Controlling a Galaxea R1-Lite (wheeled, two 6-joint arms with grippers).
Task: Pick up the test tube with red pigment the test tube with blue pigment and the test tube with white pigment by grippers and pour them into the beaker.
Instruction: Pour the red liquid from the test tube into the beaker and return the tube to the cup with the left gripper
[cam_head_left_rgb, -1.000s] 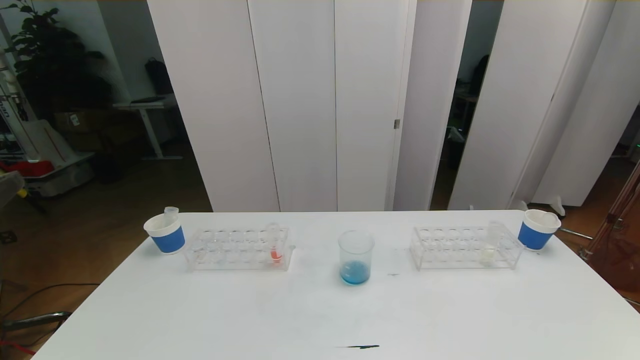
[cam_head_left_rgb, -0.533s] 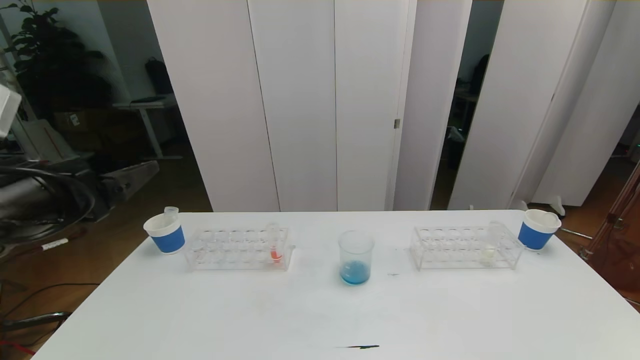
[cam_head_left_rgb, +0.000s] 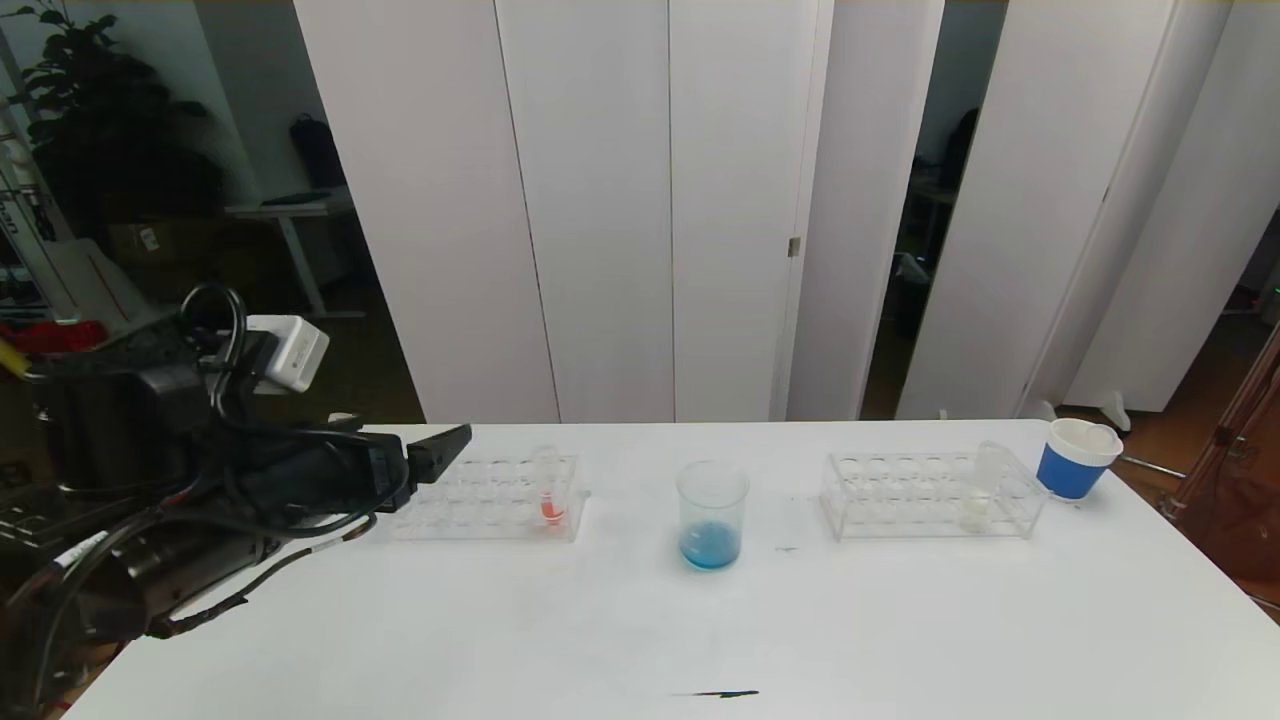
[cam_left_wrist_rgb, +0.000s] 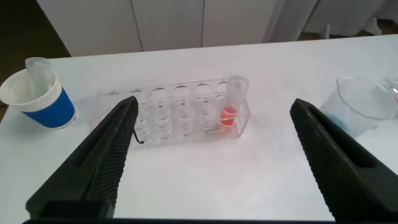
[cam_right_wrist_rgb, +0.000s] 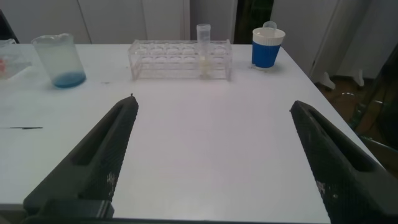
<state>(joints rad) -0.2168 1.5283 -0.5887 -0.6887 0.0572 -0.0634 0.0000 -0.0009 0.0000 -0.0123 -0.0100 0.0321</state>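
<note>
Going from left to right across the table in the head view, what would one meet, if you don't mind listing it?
Left end effector → left rack holding the red-pigment tube → beaker with blue liquid → right rack holding the white-pigment tube → blue-banded paper cup.

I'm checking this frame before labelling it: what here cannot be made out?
- Left paper cup: hidden in head view behind the left gripper; the left wrist view shows it.
- Right gripper: outside head view.
- Tube in the right paper cup: contents too small to tell.
- Beaker: cut off in left wrist view by a finger.
</note>
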